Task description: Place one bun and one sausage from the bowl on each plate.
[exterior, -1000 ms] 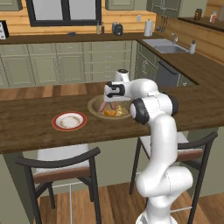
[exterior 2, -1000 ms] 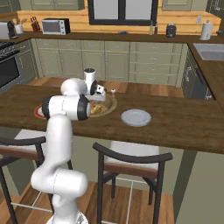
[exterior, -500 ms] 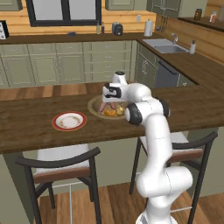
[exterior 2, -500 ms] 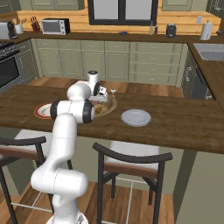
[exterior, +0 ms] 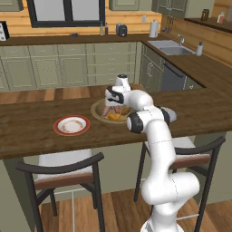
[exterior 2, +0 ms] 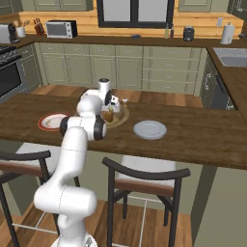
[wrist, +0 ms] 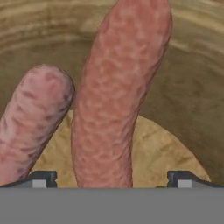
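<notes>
The wide tan wooden bowl (exterior: 99,108) (exterior 2: 123,116) sits mid-counter with sausages (exterior: 105,110) and orange-yellow buns (exterior: 113,117) in it. My gripper (exterior: 109,104) (exterior 2: 110,112) (wrist: 113,179) is down inside the bowl and open. Its fingertips (wrist: 43,178) stand on either side of a long pink sausage (wrist: 118,96), apart from it. A second sausage (wrist: 30,118) lies just beside it. A lighter tan round patch (wrist: 162,153) lies under them; bun or bowl floor, I cannot tell. The red-rimmed plate (exterior: 71,125) (exterior 2: 52,121) and the grey plate (exterior 2: 150,129) flank the bowl.
Two dark bar stools (exterior: 63,167) (exterior 2: 144,178) stand along the counter's near edge. My own arm (exterior: 149,122) arches over the counter from its near edge to the bowl. A small white shaker (exterior 2: 124,101) stands behind the bowl.
The arm's elbow has swung in closer to the bowl and the hand has settled lower over the sausages. The jaws have stayed open. Plates and bowl have not moved.
</notes>
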### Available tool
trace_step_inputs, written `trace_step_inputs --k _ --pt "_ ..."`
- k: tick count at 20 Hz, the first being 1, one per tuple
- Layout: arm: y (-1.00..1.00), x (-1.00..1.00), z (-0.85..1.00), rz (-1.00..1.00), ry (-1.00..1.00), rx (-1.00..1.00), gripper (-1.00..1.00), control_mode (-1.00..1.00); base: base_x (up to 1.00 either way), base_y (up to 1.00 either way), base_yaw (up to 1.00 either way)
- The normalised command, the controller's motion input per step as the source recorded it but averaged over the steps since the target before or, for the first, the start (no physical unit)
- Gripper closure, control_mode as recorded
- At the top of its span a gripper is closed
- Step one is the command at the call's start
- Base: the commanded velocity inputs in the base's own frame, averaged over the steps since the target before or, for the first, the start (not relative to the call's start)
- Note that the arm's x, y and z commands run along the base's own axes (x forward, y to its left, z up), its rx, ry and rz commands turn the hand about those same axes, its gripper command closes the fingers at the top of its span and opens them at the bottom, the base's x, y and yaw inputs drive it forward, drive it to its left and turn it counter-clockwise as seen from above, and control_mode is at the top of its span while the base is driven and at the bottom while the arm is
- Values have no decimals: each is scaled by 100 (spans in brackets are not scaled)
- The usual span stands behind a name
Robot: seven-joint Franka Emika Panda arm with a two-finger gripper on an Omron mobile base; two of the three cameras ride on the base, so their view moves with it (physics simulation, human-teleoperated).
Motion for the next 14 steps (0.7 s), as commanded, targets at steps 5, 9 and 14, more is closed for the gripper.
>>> trace_step_inputs --k 5,9,14 --pt "0 1 -32 0 0 0 -100 -100 0 0 0" --pt "7 0 -29 0 0 0 100 -100 0 0 0" --pt "9 -11 -4 0 -3 0 100 -100 0 0 0"
